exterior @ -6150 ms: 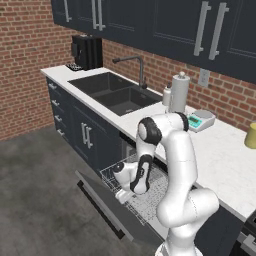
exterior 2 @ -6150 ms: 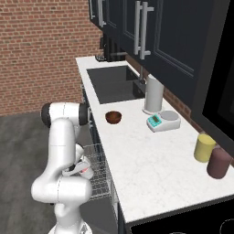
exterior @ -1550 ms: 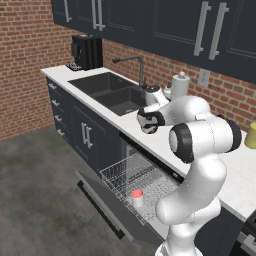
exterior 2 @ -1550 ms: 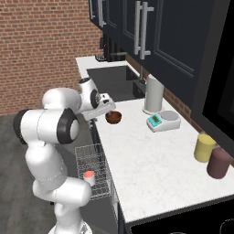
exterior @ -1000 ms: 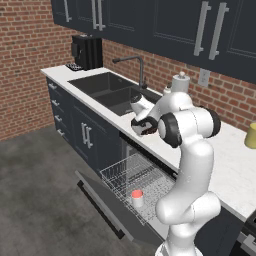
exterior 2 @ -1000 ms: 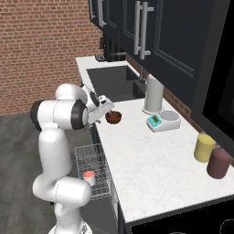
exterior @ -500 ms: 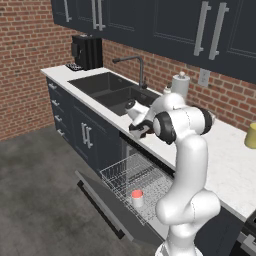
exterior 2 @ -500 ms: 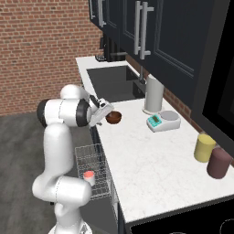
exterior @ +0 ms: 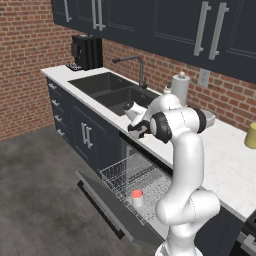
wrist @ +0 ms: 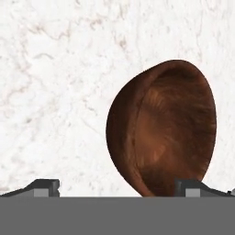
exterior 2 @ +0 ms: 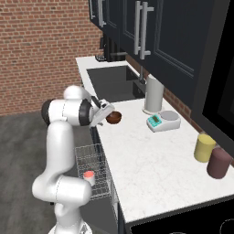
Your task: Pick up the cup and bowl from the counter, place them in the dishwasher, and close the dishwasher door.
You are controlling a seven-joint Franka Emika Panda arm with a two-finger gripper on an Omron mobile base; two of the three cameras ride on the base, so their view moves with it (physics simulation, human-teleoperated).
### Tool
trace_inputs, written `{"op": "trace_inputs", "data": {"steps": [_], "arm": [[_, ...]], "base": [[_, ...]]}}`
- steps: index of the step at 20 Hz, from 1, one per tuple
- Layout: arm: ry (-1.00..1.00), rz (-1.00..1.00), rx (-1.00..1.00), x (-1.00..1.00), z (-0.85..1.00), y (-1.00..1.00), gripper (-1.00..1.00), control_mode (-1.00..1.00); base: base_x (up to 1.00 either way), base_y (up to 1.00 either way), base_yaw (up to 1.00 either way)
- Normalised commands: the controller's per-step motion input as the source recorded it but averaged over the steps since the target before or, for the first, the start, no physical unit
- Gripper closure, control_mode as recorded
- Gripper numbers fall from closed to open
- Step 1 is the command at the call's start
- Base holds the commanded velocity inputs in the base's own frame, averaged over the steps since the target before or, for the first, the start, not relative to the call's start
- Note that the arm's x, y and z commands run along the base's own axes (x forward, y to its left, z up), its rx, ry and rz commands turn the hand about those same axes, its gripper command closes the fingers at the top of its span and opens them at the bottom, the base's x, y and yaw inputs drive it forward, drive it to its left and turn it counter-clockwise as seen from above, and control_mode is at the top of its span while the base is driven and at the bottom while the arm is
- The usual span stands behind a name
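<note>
The dark reddish-brown bowl (exterior 2: pixel 114 117) sits on the white counter (exterior 2: pixel 151 155) near its front edge. In the hand view the bowl (wrist: pixel 165 128) looms large, its lower rim reaching down between the fingertips (wrist: pixel 43 186). My gripper (exterior 2: pixel 104 112) hovers right beside the bowl, jaws open, holding nothing; it also shows at the counter edge (exterior: pixel 137 127). The cup (exterior: pixel 136 198), white with a red top, stands upright in the dishwasher's pulled-out wire rack (exterior: pixel 127 172); the cup (exterior 2: pixel 88 177) is also seen there. The dishwasher door (exterior: pixel 97 197) hangs open and flat.
A sink (exterior: pixel 107 90) with a faucet lies left of the bowl. A tall white canister (exterior 2: pixel 154 93), a kitchen scale (exterior 2: pixel 162 121), a yellow canister (exterior 2: pixel 204 147) and a maroon canister (exterior 2: pixel 218 162) stand farther along the counter. A coffee machine (exterior: pixel 86 51) is at the far end.
The arm has left the cup in the rack, risen to the counter and closed in on the bowl. The jaws have opened.
</note>
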Motion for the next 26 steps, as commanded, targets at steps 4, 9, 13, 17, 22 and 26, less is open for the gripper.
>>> {"op": "trace_inputs", "data": {"steps": [4, 9, 13, 17, 22, 26], "arm": [[0.00, 0.00, 0.00, 0.12, -0.15, -0.01, -1.00, -1.00], [0.00, 0.00, 0.00, 0.07, -0.22, 0.00, 1.00, -1.00], [0.00, 0.00, 0.00, 0.08, -0.12, 0.00, 1.00, -1.00], [0.00, 0.00, 0.00, 0.06, -0.12, -0.01, 1.00, -1.00], [0.00, 0.00, 0.00, 0.00, -0.10, 0.00, 1.00, -1.00], [-0.03, 0.00, 0.00, -0.33, 0.02, 0.09, 1.00, -1.00]], "base": [[0.00, 0.00, 0.00], [0.00, 0.00, 0.00], [0.00, 0.00, 0.00], [0.00, 0.00, 0.00], [0.00, 0.00, 0.00], [0.00, 0.00, 0.00]]}}
